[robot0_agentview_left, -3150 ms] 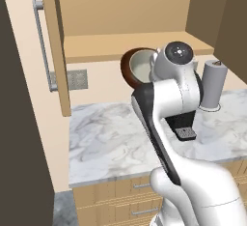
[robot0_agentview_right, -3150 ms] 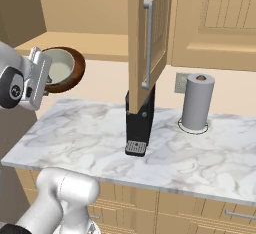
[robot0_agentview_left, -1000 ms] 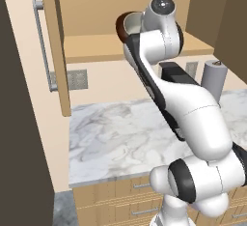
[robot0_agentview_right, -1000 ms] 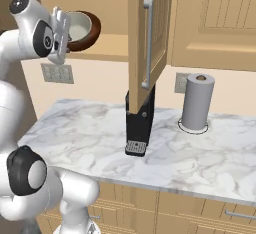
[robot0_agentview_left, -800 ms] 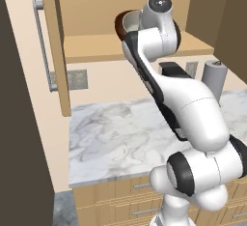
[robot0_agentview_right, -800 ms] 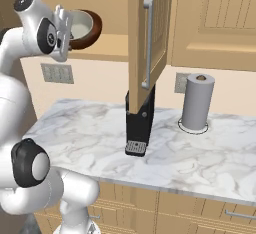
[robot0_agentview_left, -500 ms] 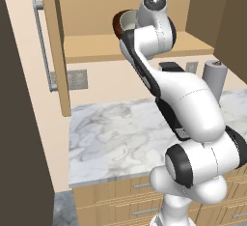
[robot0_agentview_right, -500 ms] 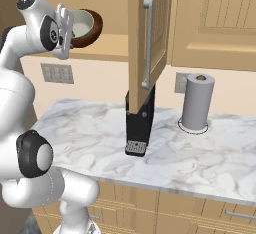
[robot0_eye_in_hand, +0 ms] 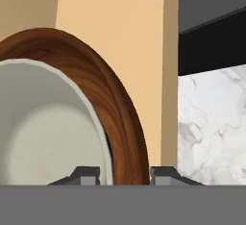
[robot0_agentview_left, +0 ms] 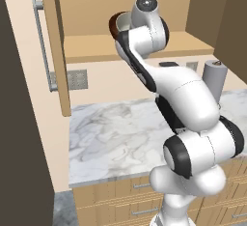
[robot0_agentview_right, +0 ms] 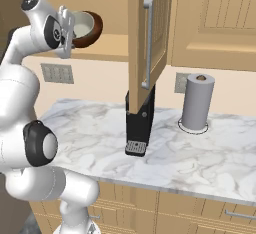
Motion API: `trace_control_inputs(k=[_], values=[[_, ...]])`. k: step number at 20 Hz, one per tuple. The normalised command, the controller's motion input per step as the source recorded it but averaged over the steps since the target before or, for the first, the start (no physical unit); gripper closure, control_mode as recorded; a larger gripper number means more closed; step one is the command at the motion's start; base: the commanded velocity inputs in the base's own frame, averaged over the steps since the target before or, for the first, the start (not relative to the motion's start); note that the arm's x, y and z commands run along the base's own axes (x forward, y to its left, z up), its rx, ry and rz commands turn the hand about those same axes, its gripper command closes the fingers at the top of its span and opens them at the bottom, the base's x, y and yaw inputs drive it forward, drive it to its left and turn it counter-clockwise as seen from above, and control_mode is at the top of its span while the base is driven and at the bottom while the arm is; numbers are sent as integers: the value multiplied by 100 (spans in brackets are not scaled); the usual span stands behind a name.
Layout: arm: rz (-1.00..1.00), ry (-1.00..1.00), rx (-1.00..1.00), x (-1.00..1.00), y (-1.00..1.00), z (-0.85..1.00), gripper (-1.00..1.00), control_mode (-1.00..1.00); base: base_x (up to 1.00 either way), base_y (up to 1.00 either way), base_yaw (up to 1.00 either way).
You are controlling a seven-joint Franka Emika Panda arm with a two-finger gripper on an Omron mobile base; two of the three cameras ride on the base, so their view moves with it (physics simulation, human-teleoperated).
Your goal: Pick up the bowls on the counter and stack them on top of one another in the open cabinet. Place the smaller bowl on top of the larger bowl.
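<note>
**Ana:** While the white arm was stretched up toward the light tan wooden wall cabinet [robot0_agentview_left: 144, 46], did you catch what it was carrying?

**Ben:** Both at once! The two-finger gripper [robot0_eye_in_hand: 125, 173] was pinching the rim of the wide, dark reddish-brown bowl [robot0_eye_in_hand: 120, 108], one tip on either side of it, and the small pale grey-green bowl [robot0_eye_in_hand: 43, 128] was already nested inside.

**Ana:** So the stack was up in the air, tipped on edge, right at the cabinet's mouth?

**Ben:** That was how it looked from the right: brown bowl [robot0_agentview_right: 90, 30] tilted steeply, pale one [robot0_agentview_right: 80, 26] showing its whitish inside, both above the lower shelf and not yet resting on it.

**Ana:** What worried you?

**Ben:** The small bowl. Only the rim pinch gripped it, I judged, together with the big one. Tilted like that, a jolt might have slid it out onto the white-and-grey veined marble counter [robot0_agentview_right: 100, 128].

**Ana:** And the rim pinch?

**Ben:** Thin hold on a wide dish. It could have pivoted between the tips, or clipped the shelf edge on the way down, by my reckoning.
</note>
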Motion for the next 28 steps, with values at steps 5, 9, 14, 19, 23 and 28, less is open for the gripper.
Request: trace_control_inputs(k=[5,9,14,19,23,28], values=[[0,1,0,27,4,-9,100,-100,0,0,0],[0,3,0,27,4,-10,100,-100,0,0,0],[0,7,1,19,6,-20,100,-100,0,0,0],[0,7,0,14,7,-25,-100,-100,0,0,0],[0,3,0,13,10,-23,-100,-100,0,0,0],[0,0,0,11,2,-11,-100,-100,0,0,0]])
